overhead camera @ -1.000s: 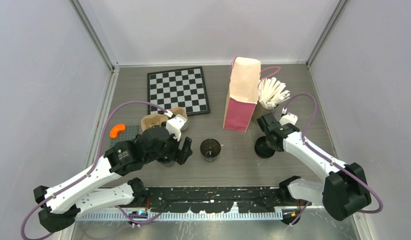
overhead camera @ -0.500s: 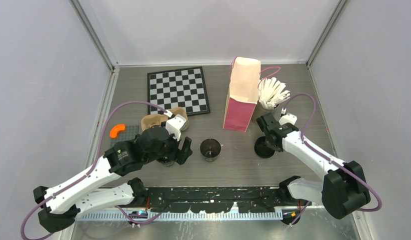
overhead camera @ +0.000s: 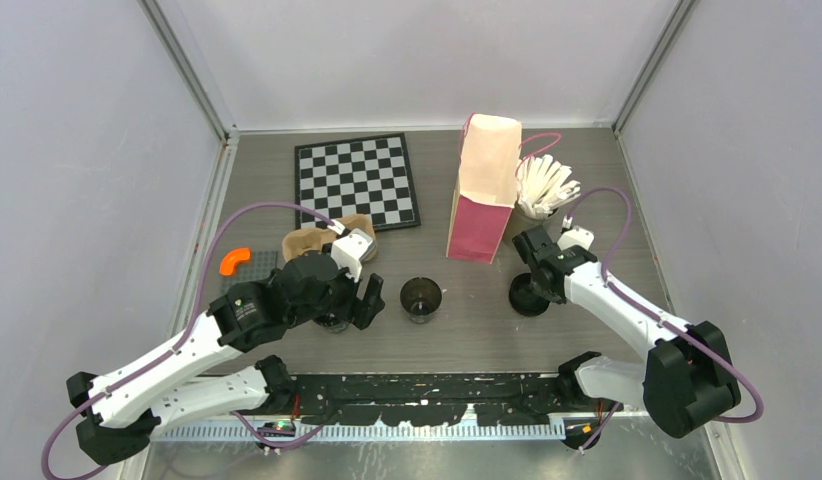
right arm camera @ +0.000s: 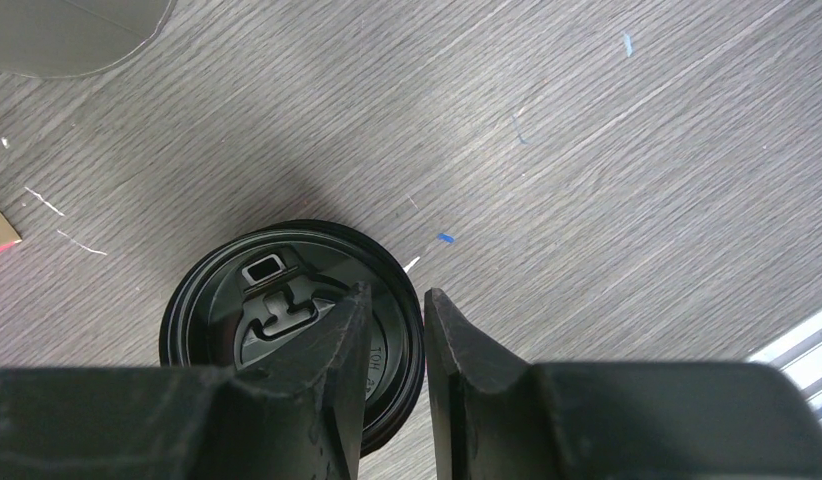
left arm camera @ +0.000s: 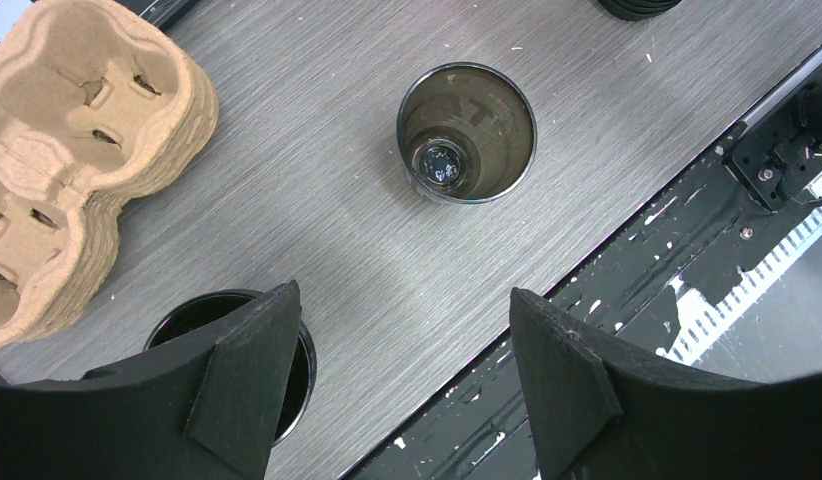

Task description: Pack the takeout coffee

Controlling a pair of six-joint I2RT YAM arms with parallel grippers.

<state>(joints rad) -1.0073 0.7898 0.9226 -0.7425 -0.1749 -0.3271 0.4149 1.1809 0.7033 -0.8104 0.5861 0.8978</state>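
Right hand [right arm camera: 398,292] straddles the lid [right arm camera: 277,305] at its rim, nearly closed; you cannot tell if it grips. Likely light, bendy plastic: pinch that rim gently.

A robotics lab test cell. Plain pale walls [overhead camera: 417,60] on aluminium posts [overhead camera: 187,70] box in a grey wood-grain desk [overhead camera: 467,330]. Two white-and-black robot arms [overhead camera: 177,355] are bolted to a scuffed black rail [overhead camera: 427,385] at its near edge. A calibration-style checkerboard [overhead camera: 357,182] lies flat at the back.
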